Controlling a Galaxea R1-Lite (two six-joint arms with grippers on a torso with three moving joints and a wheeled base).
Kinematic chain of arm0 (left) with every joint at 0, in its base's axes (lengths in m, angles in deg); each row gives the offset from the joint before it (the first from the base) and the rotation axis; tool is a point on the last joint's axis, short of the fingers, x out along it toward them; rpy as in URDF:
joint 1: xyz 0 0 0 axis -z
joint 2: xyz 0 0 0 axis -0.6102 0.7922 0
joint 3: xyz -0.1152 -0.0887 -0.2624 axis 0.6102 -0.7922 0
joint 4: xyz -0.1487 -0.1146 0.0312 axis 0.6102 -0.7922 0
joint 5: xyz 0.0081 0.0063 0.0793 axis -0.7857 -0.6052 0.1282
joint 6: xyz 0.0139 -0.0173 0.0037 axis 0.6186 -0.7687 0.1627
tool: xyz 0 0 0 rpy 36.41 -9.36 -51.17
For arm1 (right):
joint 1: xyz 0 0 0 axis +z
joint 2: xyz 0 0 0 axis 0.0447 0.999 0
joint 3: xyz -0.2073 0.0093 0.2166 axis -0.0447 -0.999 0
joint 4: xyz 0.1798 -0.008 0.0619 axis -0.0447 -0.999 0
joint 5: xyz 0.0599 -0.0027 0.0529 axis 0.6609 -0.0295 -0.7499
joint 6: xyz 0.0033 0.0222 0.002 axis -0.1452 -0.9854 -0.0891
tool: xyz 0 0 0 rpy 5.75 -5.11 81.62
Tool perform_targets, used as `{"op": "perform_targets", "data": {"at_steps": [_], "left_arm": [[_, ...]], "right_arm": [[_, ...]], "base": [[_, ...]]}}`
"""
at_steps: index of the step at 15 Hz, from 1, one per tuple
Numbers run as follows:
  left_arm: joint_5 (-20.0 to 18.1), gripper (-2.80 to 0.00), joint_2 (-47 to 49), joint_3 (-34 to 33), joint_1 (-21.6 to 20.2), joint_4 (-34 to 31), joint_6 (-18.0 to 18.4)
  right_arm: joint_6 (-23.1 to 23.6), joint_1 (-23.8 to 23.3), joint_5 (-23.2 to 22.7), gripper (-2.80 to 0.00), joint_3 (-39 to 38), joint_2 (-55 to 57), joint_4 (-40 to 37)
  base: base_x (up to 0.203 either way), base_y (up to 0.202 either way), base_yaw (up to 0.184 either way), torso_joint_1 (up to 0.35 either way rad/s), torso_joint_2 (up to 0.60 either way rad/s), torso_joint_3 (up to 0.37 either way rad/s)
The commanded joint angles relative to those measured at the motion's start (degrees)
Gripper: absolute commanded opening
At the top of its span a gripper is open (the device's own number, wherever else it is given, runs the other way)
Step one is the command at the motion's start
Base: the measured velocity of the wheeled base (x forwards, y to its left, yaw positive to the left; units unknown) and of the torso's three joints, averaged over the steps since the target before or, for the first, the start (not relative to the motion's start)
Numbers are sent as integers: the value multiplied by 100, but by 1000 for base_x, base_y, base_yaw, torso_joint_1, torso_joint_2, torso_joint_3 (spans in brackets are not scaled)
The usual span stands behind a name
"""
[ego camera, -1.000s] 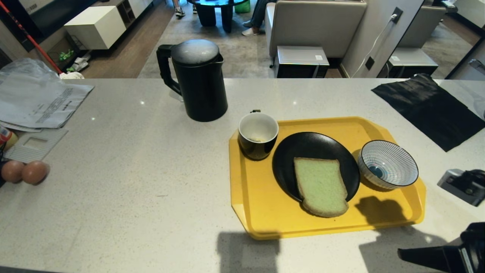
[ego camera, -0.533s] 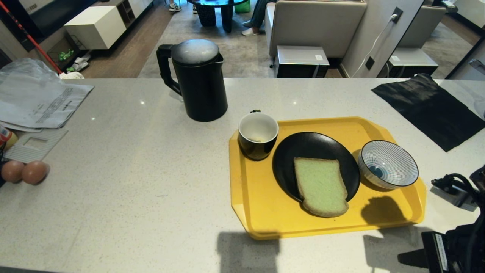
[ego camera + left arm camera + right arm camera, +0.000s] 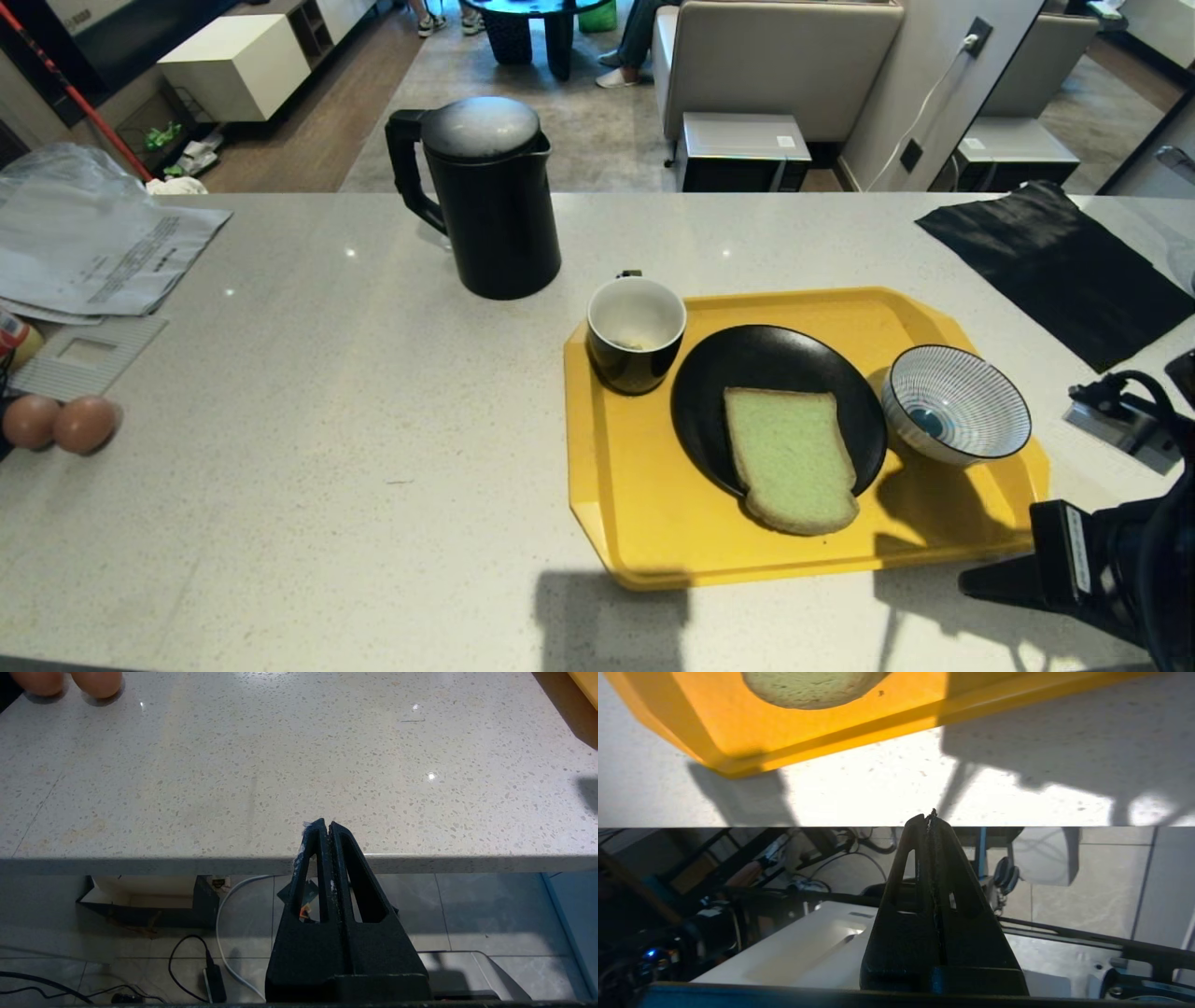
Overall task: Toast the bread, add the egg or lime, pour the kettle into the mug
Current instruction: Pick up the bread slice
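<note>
The bread, pale green with a brown crust, lies on a black plate in the yellow tray, its near end overhanging the plate rim. At the tray's far left corner stands the black mug, white inside. The black kettle stands behind it on the counter. My right gripper is shut and empty, just off the tray's near right corner by the counter's front edge. The right wrist view shows the right gripper, the tray and the bread. My left gripper is shut, parked at the counter's front edge. The lime is out of view.
A blue-and-white striped bowl sits on the tray's right side. Two plain brown eggs lie at the counter's left edge, below papers. A black cloth lies at the back right. People's feet show beyond the counter.
My right arm has rolled its wrist and shifted forward and left, bringing the shut gripper closer to the tray's near right corner. Nothing on the counter has moved; the left arm is still.
</note>
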Motion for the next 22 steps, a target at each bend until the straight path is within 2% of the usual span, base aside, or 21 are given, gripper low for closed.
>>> {"op": "perform_targets", "data": {"at_steps": [1,6,7,11,16,19,22], "left_arm": [[-1,-280,0,-79,-1,3,-2],[-1,-280,0,-79,-1,3,-2],[-1,-280,0,-79,-1,3,-2],[-1,-280,0,-79,-1,3,-2],[-1,-280,0,-79,-1,3,-2],[-1,-280,0,-79,-1,3,-2],[-1,-280,0,-79,-1,3,-2]], "right_arm": [[-69,84,-26,-280,120,219,-1],[-110,253,-47,-280,184,631,218],[-107,296,-40,0,216,696,289],[-125,299,-38,0,232,770,535],[-478,290,-81,0,146,982,955],[-513,282,-367,0,206,1122,1089],[-547,266,-390,0,203,1296,1275]], "base": [[0,0,0,0,0,0],[0,0,0,0,0,0],[0,0,0,0,0,0],[0,0,0,0,0,0],[0,0,0,0,0,0],[0,0,0,0,0,0],[0,0,0,0,0,0]]}}
